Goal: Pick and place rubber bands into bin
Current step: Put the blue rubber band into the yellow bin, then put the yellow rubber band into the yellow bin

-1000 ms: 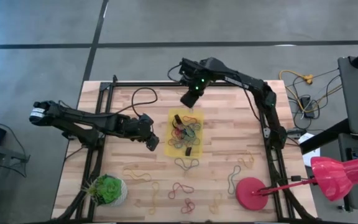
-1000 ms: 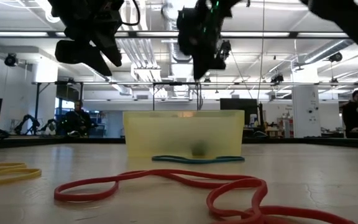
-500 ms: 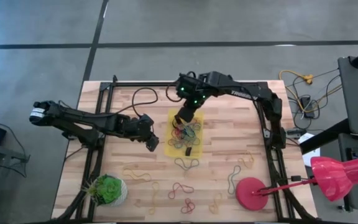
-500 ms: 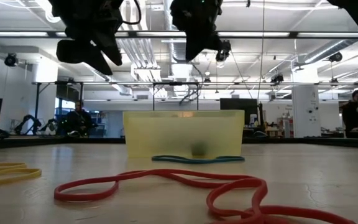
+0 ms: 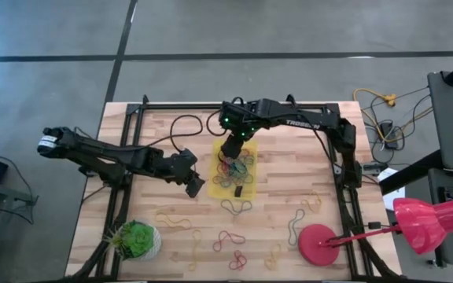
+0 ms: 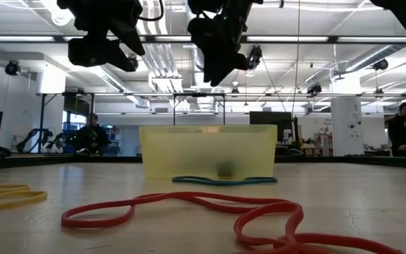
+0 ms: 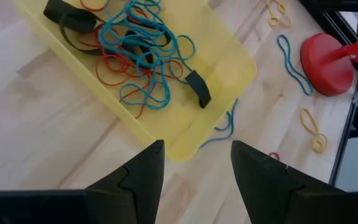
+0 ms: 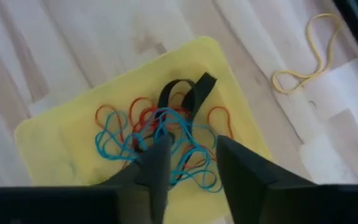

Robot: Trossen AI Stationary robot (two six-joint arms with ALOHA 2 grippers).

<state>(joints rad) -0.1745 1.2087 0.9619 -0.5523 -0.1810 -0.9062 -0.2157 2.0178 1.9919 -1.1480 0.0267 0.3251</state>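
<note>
The yellow bin (image 5: 250,189) sits mid-table and holds a tangle of blue, red and black rubber bands (image 7: 135,53). My right gripper (image 5: 228,149) hangs open above the bin's far end, well clear of its rim (image 6: 210,130), and its wrist view looks down on the tangle (image 8: 160,134) past its parted fingers (image 8: 191,155). Nothing shows between them. My left gripper (image 5: 195,187) hovers open just left of the bin's near end (image 7: 185,146), holding nothing. Several loose rubber bands (image 5: 228,238) lie flat on the near half of the table, a red one (image 6: 189,210) nearest the low camera.
A red disc (image 5: 318,240) stands near the right front, a green plant ball (image 5: 136,240) at the left front. A blue-grey band (image 5: 237,207) lies against the bin's near wall. A yellow band (image 8: 306,59) lies right of the bin. Black frame rails line the table's sides.
My right gripper has come from near the table's far edge toward the near edge and a little left. It now hangs over the far end of the bin. The bin and the loose bands have stayed where they were.
</note>
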